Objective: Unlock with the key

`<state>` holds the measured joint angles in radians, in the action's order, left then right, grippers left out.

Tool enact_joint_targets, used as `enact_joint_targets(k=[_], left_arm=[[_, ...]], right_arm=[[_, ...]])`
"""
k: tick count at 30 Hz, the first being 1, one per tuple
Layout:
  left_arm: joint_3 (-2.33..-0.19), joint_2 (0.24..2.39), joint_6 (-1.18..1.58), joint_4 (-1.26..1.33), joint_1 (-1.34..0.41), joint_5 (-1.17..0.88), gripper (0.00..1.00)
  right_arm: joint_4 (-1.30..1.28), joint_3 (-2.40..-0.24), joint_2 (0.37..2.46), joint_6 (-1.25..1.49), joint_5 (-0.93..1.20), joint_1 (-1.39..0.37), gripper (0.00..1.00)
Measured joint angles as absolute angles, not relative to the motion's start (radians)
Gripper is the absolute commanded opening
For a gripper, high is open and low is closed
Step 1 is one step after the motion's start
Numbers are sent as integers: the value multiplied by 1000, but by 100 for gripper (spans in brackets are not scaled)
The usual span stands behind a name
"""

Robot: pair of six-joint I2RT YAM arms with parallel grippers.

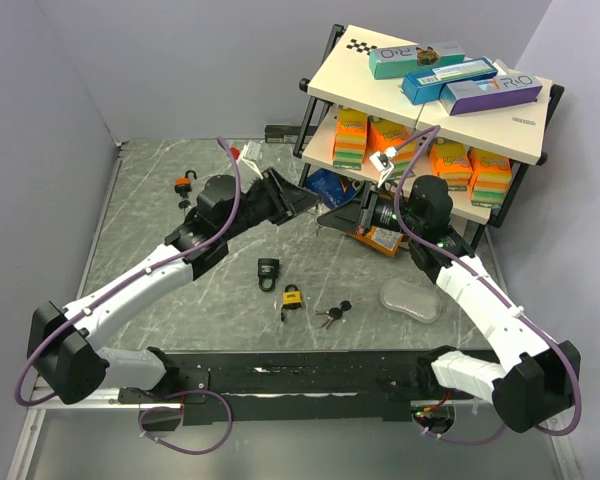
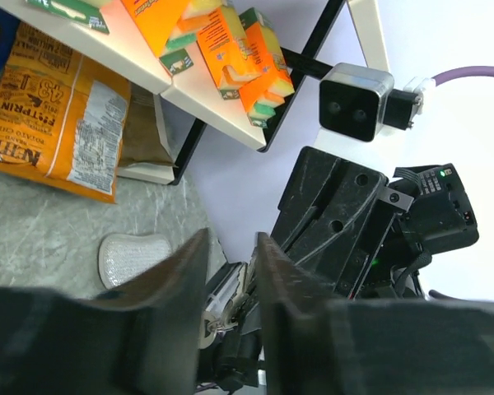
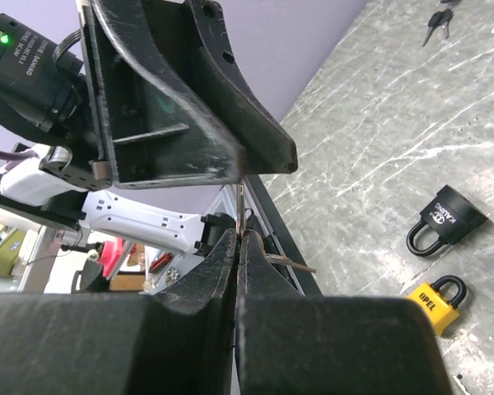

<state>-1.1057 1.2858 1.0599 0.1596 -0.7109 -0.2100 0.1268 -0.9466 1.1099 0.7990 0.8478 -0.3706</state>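
1. While my right fingers (image 3: 210,280) are clenched on the thin key (image 3: 240,212), its blade pokes up out of them at the centre of the right wrist view, clear of the table (image 1: 130,200).
2. My left fingers (image 2: 174,284) stand just above that blade with a narrow gap between them. They are not clamped on anything I can make out, and I cannot tell whether they touch the key.
3. The black padlock (image 1: 269,270) and the yellow padlock (image 1: 293,297) lie near each other on the table at lower centre of the top view. A bunch of keys (image 1: 332,313) lies just to their right. Neither lock is held.
4. The key seems pinched by only a sliver. If my left fingers close off-centre, they could lever it out and drop it onto the table.
5. If both pairs of fingers squeeze and then pull different ways, the key could twist to an angle that will not enter a keyhole.
6. The two pairs of fingers are nose to nose in mid-frame. A slightly misjudged advance would knock them together and jar the key loose.
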Motion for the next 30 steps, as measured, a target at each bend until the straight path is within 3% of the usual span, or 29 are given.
enact_joint_targets(k=[7, 14, 26, 27, 28, 30], left_arm=[[-1100, 1291, 1071, 170, -710, -220, 25], [-1100, 1294, 1085, 176, -710, -223, 1], [-1099, 1304, 1093, 178, -706, -221, 1], [-1099, 1303, 1093, 178, -706, -219, 1], [-1099, 1303, 1094, 178, -706, -216, 1], [-1097, 1302, 1095, 178, -706, -210, 1]], right_arm=[[127, -946, 1119, 800, 856, -371, 0], [127, -946, 1125, 809, 858, -371, 0], [134, -940, 1135, 844, 859, -367, 1], [135, -940, 1135, 846, 859, -366, 4], [136, -940, 1135, 847, 859, -365, 16], [138, -940, 1136, 854, 859, -362, 30]])
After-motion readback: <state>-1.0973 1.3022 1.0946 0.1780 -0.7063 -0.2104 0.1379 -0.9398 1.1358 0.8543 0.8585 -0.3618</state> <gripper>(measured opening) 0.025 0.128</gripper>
